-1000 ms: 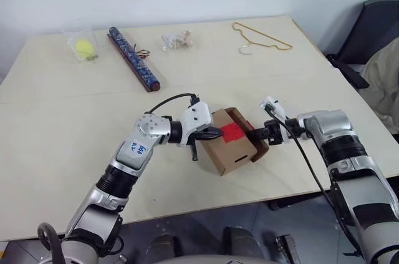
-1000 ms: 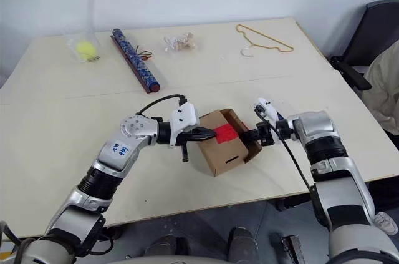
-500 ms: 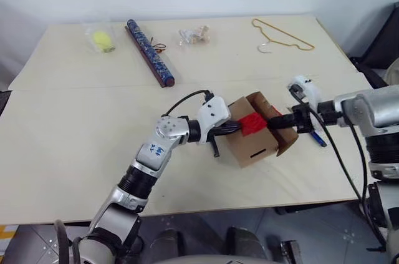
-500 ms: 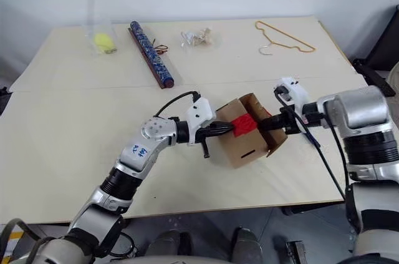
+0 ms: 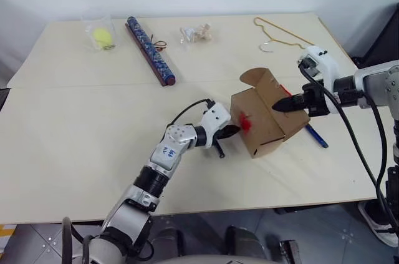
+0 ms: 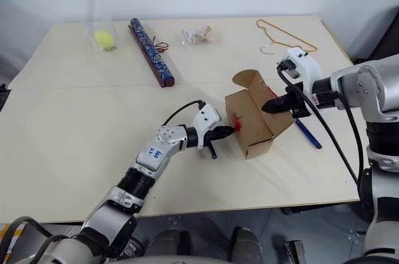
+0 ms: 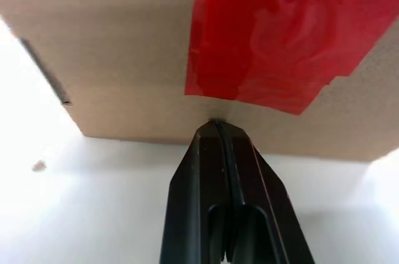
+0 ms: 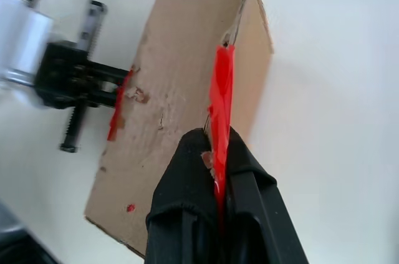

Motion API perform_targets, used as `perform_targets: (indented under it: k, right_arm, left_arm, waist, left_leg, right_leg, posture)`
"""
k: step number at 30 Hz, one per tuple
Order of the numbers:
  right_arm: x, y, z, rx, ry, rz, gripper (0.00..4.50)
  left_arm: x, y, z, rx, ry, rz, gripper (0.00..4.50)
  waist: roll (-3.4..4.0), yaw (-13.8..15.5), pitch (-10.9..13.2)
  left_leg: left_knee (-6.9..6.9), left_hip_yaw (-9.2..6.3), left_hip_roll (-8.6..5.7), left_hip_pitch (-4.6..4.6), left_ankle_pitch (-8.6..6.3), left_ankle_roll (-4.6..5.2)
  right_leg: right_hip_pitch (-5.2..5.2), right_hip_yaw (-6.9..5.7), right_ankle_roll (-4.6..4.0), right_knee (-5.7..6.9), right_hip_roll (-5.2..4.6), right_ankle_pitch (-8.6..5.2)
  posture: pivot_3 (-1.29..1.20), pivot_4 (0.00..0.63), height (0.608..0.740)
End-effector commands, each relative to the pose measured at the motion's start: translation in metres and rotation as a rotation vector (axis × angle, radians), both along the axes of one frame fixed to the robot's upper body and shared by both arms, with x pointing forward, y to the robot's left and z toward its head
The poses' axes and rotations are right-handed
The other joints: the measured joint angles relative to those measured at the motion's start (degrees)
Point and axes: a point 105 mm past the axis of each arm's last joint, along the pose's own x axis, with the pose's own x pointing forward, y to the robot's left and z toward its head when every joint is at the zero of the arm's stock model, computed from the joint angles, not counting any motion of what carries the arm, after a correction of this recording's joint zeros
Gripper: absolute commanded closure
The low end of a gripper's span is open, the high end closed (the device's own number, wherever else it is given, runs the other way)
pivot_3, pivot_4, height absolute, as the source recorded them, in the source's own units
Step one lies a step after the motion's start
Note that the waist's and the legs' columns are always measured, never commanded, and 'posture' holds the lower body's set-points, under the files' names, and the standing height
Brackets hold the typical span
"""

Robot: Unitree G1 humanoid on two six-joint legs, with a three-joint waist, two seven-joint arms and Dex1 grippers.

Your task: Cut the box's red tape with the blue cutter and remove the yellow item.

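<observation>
The box (image 5: pixel 269 120) stands tipped up on the table, one flap (image 5: pixel 255 78) open at its top. My right gripper (image 5: pixel 278 107) is shut on a box flap edge that carries a strip of red tape (image 8: pixel 221 89). More red tape (image 7: pixel 280 33) sits on the side facing my left gripper (image 5: pixel 235 130), which is shut with its tips pressed against the cardboard just beside that patch. The blue cutter (image 5: pixel 316 135) lies loose on the table to the right of the box, in neither gripper. The yellow item is hidden.
Along the table's back edge lie a clear bag with a yellow-green ball (image 5: pixel 103 36), a long dark patterned tube (image 5: pixel 151 52), a small bag of bits (image 5: pixel 196 33) and a yellow wire hanger (image 5: pixel 280 33). The table's right edge is close to my right arm.
My right gripper has risen with the flap, tipping the box up from lying to standing. My left gripper followed to the right, still against the box's taped side. The camera also shifted.
</observation>
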Motion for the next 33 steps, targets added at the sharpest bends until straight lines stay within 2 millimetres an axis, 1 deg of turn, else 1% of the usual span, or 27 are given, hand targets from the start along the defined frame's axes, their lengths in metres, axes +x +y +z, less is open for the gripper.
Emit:
perform_targets:
  k: [1,6,10,13,17,20,23,24,26,30,33]
  right_arm:
    - [-0.003,0.006,0.001,-0.004,-0.018,0.024,4.48]
    - [-0.003,0.002,-0.005,-0.075,-0.042,-0.002,4.48]
    - [0.0,0.005,-0.003,-0.092,-0.075,-0.009,4.48]
    - [0.001,0.007,-0.001,-0.123,-0.105,-0.01,4.48]
    - [0.002,0.008,0.005,-0.148,-0.147,-0.021,4.48]
    - [0.003,0.007,0.008,-0.156,-0.172,-0.038,4.48]
    - [0.002,0.008,0.012,-0.163,-0.195,-0.047,4.48]
    - [0.002,0.008,0.012,-0.163,-0.199,-0.05,4.48]
    - [0.002,0.008,0.013,-0.162,-0.206,-0.054,4.48]
    - [0.001,0.01,0.015,-0.162,-0.223,-0.048,4.48]
    - [-0.001,0.01,0.015,-0.162,-0.229,-0.04,4.48]
  left_arm:
    - [0.001,-0.009,0.025,-0.054,-0.087,-0.016,4.5]
    - [0.001,-0.005,0.022,-0.047,-0.082,-0.012,4.5]
    - [0.0,-0.003,0.022,-0.034,-0.082,-0.023,4.5]
    - [-0.004,0.003,0.027,-0.008,-0.101,-0.061,4.5]
    - [-0.02,0.012,0.05,-0.009,-0.117,-0.156,4.5]
    - [-0.034,0.012,0.067,-0.008,-0.131,-0.241,4.5]
    - [-0.045,0.0,0.095,-0.095,-0.155,-0.307,4.5]
    - [-0.045,-0.005,0.101,-0.113,-0.168,-0.313,4.5]
    - [-0.043,-0.013,0.107,-0.131,-0.179,-0.312,4.5]
    - [-0.032,-0.03,0.099,-0.117,-0.174,-0.288,4.5]
    - [-0.025,-0.032,0.08,-0.02,-0.182,-0.27,4.5]
  waist:
    - [0.0,-0.1,0.0]
    - [0.0,-0.1,0.0]
    - [0.0,-0.1,0.0]
    - [0.0,-0.5,0.0]
    - [0.0,-1.2,0.0]
    - [0.0,-1.3,0.0]
    - [0.0,-1.2,0.0]
    - [0.0,-1.1,0.0]
    - [0.0,-1.0,0.0]
    - [0.0,-1.2,0.0]
    - [0.0,-1.5,0.0]
  left_leg:
    - [0.0,0.0,0.0,0.0,0.0,0.0]
    - [0.0,0.0,0.0,0.01,0.0,0.0]
    - [0.0,0.0,0.0,0.02,0.0,0.0]
    - [0.01,0.0,0.01,0.03,0.01,-0.01]
    - [0.01,-0.01,0.01,0.02,0.01,-0.02]
    - [0.01,-0.01,0.01,0.02,0.01,-0.02]
    - [0.02,0.0,0.01,0.02,0.02,-0.03]
    - [0.03,-0.03,0.01,0.01,0.04,-0.01]
    - [0.07,-0.04,-0.01,0.01,0.03,0.0]
    - [0.06,-0.02,-0.01,0.04,0.04,0.0]
    - [0.01,0.01,-0.01,0.06,0.04,-0.01]
  right_leg:
    - [0.0,0.0,0.0,0.0,0.0,0.0]
    - [0.0,0.0,0.0,0.01,0.0,0.0]
    - [0.01,0.0,0.0,0.03,0.0,0.0]
    - [0.01,0.0,0.0,0.06,0.0,0.0]
    - [0.0,0.0,0.0,0.09,0.0,0.0]
    - [0.01,-0.01,0.0,0.09,0.0,0.0]
    - [0.01,0.01,0.01,0.11,0.0,0.0]
    - [0.03,0.0,0.01,0.1,0.0,0.0]
    - [0.08,0.01,0.02,0.06,0.0,0.01]
    - [0.08,0.01,0.04,0.07,0.0,0.02]
    - [0.05,0.01,0.04,0.08,0.01,0.02]
  posture:
    - [0.0,0.15,0.74]
    - [0.0,0.15,0.74]
    - [0.0,0.15,0.74]
    - [0.0,0.15,0.74]
    - [0.0,0.15,0.74]
    - [0.0,0.15,0.74]
    - [0.0,0.15,0.74]
    - [0.0,0.15,0.74]
    - [0.0,0.15,0.74]
    - [0.0,0.15,0.74]
    - [0.0,0.15,0.74]
